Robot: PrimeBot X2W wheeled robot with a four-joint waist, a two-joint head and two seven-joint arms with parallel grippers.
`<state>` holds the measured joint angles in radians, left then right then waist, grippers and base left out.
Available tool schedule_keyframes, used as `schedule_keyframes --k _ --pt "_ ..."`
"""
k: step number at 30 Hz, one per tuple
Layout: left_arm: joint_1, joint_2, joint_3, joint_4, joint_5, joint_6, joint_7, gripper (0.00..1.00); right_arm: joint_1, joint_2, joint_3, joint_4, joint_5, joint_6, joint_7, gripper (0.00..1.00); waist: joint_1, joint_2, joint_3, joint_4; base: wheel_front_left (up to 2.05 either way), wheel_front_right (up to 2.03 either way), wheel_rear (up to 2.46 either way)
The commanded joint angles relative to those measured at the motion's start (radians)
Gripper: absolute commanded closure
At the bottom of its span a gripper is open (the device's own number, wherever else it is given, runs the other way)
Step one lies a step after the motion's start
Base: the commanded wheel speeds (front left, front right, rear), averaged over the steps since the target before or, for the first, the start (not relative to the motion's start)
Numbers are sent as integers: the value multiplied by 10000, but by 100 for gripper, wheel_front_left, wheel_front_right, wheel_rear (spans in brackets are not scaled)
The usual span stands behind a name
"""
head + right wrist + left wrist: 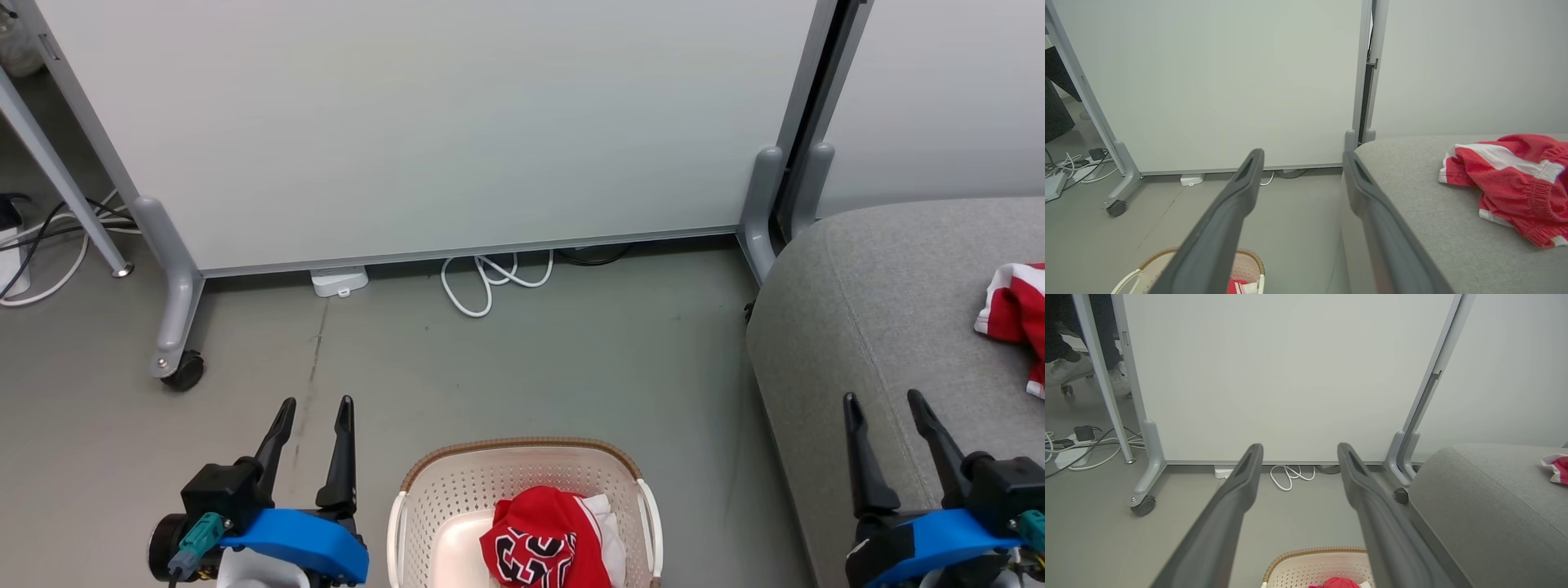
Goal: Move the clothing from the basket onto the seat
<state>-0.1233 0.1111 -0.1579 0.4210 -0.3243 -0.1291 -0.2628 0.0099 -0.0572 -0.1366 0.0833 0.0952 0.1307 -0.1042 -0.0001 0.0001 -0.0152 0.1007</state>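
A cream basket [424,490] with a brown rim stands on the floor at the bottom centre; in it lies a red garment [543,539] with black-and-white lettering. A second red garment [1016,314] with white stripes rests on the grey seat [882,310] at the right, also seen in the right wrist view as the garment [1515,188] on the seat [1425,212]. My left gripper [314,416] hangs open left of the basket, empty. My right gripper [886,408] is open over the seat's front edge, empty. The basket [1306,563] shows low in the left wrist view.
A white partition panel [424,122] on grey wheeled legs [175,310] closes the back. White cables [490,282] and a white box [339,282] lie under it. More cables and a power strip [1069,451] lie at the left; a person's shoes [1065,369] show behind the panel.
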Motion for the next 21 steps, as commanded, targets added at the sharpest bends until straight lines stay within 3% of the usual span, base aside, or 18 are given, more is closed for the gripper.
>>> schedule_keyframes --k 1,21 --pt "38 66 47 15 48 -21 -29 0 189 41 40 69 -73 1 -74 0 1 -1 -2 42 0 0 0" --pt "18 89 -35 73 17 -21 -30 0 -108 75 437 609 -45 1 -201 0 1 -1 70 174 0 0 0"
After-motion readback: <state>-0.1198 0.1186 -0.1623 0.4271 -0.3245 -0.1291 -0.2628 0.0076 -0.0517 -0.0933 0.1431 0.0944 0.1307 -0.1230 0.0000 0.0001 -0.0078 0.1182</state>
